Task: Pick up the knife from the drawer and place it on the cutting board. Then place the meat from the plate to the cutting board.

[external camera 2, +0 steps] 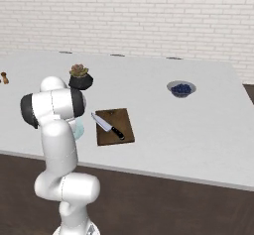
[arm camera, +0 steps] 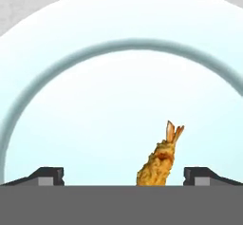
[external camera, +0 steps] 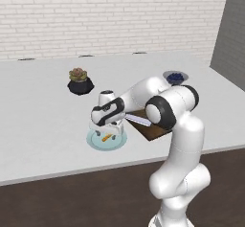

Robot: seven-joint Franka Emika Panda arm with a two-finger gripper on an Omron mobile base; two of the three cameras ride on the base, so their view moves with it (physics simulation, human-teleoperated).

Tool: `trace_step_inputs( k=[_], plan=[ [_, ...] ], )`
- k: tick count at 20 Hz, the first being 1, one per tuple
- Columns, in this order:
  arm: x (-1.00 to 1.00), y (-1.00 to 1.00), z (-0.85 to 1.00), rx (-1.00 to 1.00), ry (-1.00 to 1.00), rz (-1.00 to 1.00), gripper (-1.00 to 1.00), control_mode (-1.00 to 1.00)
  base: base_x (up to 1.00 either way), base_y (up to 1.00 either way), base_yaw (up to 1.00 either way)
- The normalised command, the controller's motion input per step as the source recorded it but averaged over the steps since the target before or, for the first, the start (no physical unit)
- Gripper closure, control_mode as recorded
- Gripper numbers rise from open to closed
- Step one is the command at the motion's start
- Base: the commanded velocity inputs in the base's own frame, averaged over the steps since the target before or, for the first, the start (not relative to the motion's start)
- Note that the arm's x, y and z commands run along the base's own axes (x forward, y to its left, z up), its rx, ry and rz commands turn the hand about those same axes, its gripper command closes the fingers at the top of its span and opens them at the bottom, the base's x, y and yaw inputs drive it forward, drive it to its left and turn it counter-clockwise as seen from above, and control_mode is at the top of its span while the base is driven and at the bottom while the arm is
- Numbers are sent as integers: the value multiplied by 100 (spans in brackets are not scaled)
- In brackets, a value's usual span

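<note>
Pincer (arm camera: 123, 175): lower centre of the hand view, fingertips (arm camera: 46, 175) spread wide apart, holding nothing, low over the plate.

Meat (arm camera: 160, 158): orange-brown sliver lying on the plate, between the fingertips and nearer the right one.

Plate (external camera: 95, 141): pale blue, left of centre in the left base view, near the tabletop's (external camera: 38, 116) front edge.

Cutting board (external camera 2: 126, 120): dark brown, centre of the right base view.

Knife (external camera 2: 107, 125): lying diagonally on the board, blade toward the upper left and overhanging the board's edge.

Potted plant (external camera: 79, 81): behind the plate.

Grey dish (external camera 2: 181, 88): upper right, well apart from the board.

No readable text, labels, brands, numbers or signs appear anywhere.
</note>
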Motion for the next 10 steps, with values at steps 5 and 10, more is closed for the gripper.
trace_step_inputs(
  k=[5,10],
  plan=[
    [0,9,-69,2,0,-3,-100,-100,0,0,0],
    [0,37,-88,0,0,-4,100,-100,0,0,0]
  ],
)
